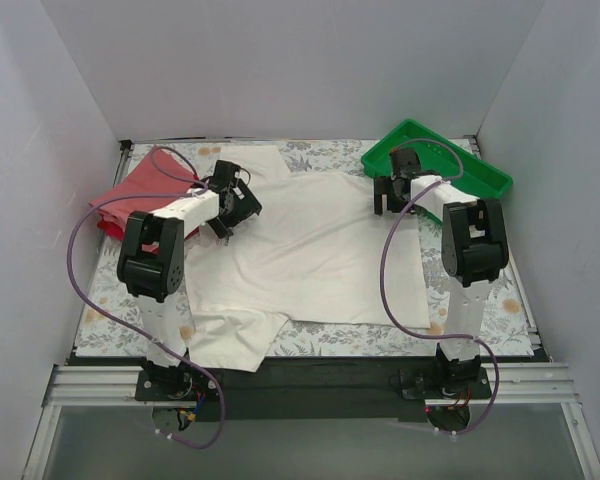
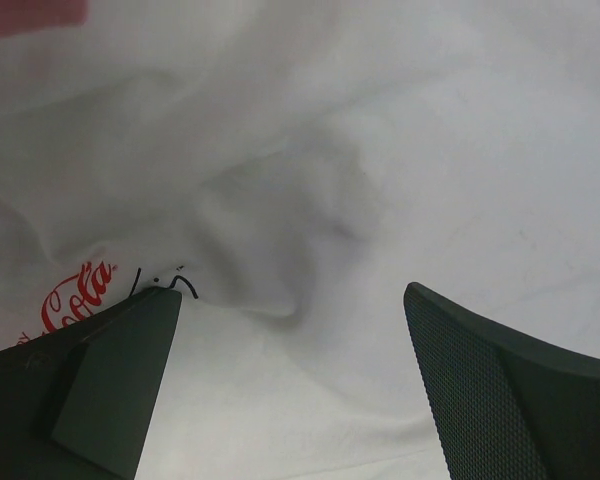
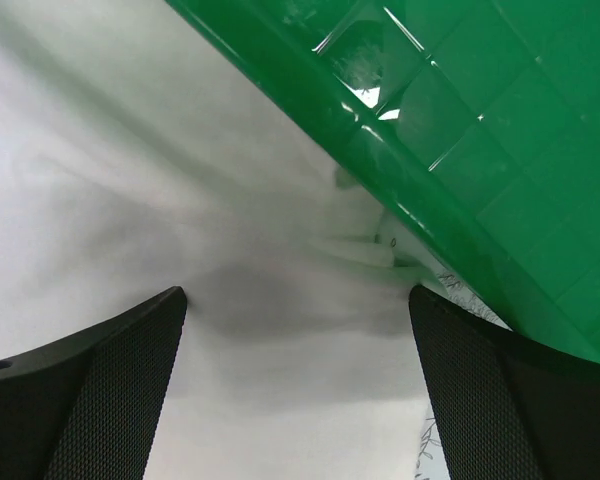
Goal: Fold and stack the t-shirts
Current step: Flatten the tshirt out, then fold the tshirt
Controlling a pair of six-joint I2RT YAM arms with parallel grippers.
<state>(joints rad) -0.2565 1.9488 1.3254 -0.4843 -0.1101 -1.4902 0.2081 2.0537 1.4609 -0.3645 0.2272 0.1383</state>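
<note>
The large cream-white t-shirt (image 1: 320, 250) is spread over the middle of the bench (image 1: 500, 310). One sleeve is bunched at the near left corner, beside the base of the left arm. The shirt lies directly beneath both pincers. In the left wrist view a fragment of red script lettering (image 2: 75, 297) is seen on the cloth just beside the left finger of the left pincer (image 2: 290, 295), and a short black thread (image 2: 170, 283) is seen at that fingertip. A soft fold is pushed up in the cloth ahead of the gap between the fingers (image 2: 110, 370).

The left pincer (image 1: 232, 212) is spread wide, with nothing gripped, and is poised low over the far left part of the shirt. The left arm is bent high at the elbow, with the forearm stretched forward and inward and the wrist tipped down. To the outer left of this pincer a folded salmon-pink t-shirt (image 1: 145, 185) is laid at the bench's left edge. A red t-shirt (image 1: 110, 228) shows at its near side.

The right pincer (image 1: 392, 203) is likewise spread wide and empty, and is pointed down at the far right edge of the shirt. The right arm is bent at a raised elbow, with the forearm reaching forward and slightly inward. A green plastic tray (image 1: 450, 165) is set just beyond and to the right of this pincer. In the right wrist view its rim (image 3: 310, 80) runs diagonally across the upper right, and the shirt's edge meets it ahead of the open fingers (image 3: 500, 400). Whether the cloth is tucked under the tray cannot be told.
</note>
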